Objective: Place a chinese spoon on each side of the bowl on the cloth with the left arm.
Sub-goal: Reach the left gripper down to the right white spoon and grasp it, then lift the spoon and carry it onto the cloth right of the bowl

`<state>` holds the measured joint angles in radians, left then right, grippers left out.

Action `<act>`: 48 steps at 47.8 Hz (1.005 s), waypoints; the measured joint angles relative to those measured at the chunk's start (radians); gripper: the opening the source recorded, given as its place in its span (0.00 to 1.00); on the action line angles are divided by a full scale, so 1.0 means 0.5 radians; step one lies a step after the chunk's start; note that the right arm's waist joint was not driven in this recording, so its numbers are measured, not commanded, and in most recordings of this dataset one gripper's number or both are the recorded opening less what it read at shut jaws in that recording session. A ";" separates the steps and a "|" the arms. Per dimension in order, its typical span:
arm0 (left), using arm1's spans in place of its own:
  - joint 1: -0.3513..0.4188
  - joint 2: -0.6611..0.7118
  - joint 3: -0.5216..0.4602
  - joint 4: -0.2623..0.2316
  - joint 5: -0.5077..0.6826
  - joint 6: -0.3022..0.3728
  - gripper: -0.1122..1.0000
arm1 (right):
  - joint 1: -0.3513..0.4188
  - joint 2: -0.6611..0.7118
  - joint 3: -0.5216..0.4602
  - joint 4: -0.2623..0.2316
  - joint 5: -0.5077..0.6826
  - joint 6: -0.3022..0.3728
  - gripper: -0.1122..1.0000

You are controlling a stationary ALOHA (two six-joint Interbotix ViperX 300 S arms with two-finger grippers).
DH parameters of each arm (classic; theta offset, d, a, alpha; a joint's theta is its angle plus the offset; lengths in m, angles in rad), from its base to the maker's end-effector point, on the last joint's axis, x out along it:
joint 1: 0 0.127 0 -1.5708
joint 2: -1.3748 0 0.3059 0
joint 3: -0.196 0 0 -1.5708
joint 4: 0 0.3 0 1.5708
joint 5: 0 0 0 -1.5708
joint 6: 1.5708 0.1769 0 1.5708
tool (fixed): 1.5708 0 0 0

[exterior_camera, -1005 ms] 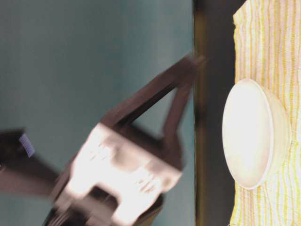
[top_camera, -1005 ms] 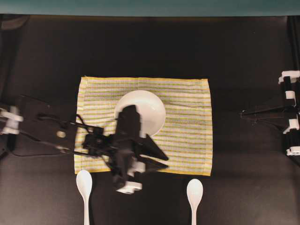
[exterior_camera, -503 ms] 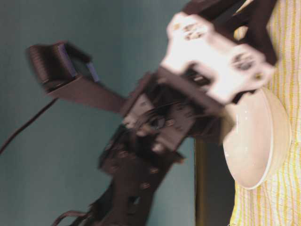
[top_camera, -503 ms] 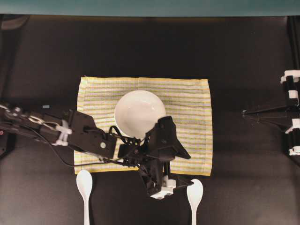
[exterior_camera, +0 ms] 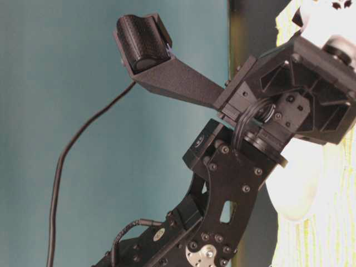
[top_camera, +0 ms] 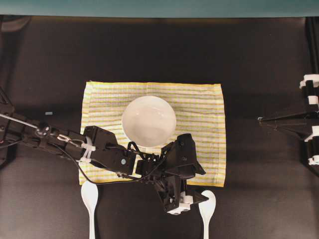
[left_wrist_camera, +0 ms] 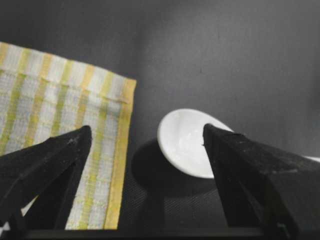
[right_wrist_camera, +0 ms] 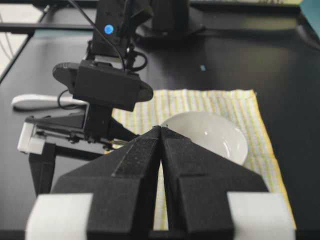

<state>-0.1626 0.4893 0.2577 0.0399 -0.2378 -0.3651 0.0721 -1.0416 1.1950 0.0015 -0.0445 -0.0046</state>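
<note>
The left gripper (left_wrist_camera: 145,145) has its two fingers (left_wrist_camera: 47,155) wide apart and holds nothing. Between the two tips, a little to the side of the right-hand finger in the left wrist view, lies the bowl end of the right-hand spoon (left_wrist_camera: 187,142) on the dark table (left_wrist_camera: 225,55). The spoon's handle runs away under that finger to the right, so its long axis lies roughly across the gap, not along the direction in which the fingers point. The other finger is above the yellow hem at the corner of the cloth (left_wrist_camera: 60,105), and the spoon is just beside that corner, off the cloth.

In the overhead view the left gripper (top_camera: 192,196) is just beside the same spoon (top_camera: 208,206), below the near edge of the cloth (top_camera: 199,114). The bowl (top_camera: 148,121) is behind the fingers, in the middle of the cloth. A second spoon (top_camera: 89,199) lies well apart, under the left arm (top_camera: 107,154).

I judge that the fingers should close across the narrow part of the spoon.

The right gripper (right_wrist_camera: 161,132) has its fingers pressed together, empty, well apart from both spoons. The left gripper is the nearer one by far.
</note>
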 measured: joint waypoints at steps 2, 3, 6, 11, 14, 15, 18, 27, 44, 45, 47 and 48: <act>-0.003 0.009 -0.006 0.000 0.000 -0.003 0.88 | 0.000 0.000 0.000 0.003 0.003 0.000 0.10; -0.003 0.015 -0.009 0.000 0.003 -0.006 0.88 | 0.000 -0.003 0.000 0.003 0.000 0.000 0.10; -0.003 0.028 -0.018 0.000 0.006 -0.015 0.88 | 0.000 -0.003 0.000 0.003 0.000 -0.003 0.10; -0.015 0.034 -0.025 0.000 0.015 -0.043 0.88 | 0.000 -0.021 0.000 0.003 0.000 -0.012 0.10; -0.031 0.037 -0.028 0.000 0.043 -0.064 0.88 | 0.000 -0.037 0.000 0.000 0.000 -0.012 0.10; -0.034 0.040 -0.028 -0.003 0.052 -0.071 0.88 | 0.000 -0.046 0.000 0.003 0.003 -0.015 0.10; -0.052 0.040 -0.031 0.000 0.086 -0.071 0.88 | 0.000 -0.077 0.000 0.003 0.009 -0.015 0.10; -0.058 0.061 -0.046 0.000 0.098 -0.074 0.87 | 0.000 -0.104 0.003 0.000 0.018 -0.015 0.10; -0.055 0.126 -0.138 0.000 0.120 -0.074 0.77 | 0.000 -0.101 0.015 0.003 0.025 -0.015 0.10; -0.055 0.126 -0.141 0.000 0.120 -0.074 0.74 | 0.000 -0.101 0.015 0.003 0.025 -0.015 0.10; -0.052 0.126 -0.144 0.000 0.123 -0.077 0.65 | 0.000 -0.104 0.018 0.003 0.025 -0.015 0.10; -0.052 0.126 -0.144 0.000 0.126 -0.077 0.60 | 0.000 -0.101 0.018 0.003 0.025 -0.018 0.10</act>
<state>-0.1887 0.5522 0.1856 0.0399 -0.1749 -0.4034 0.0721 -1.0922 1.2042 0.0031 -0.0322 -0.0138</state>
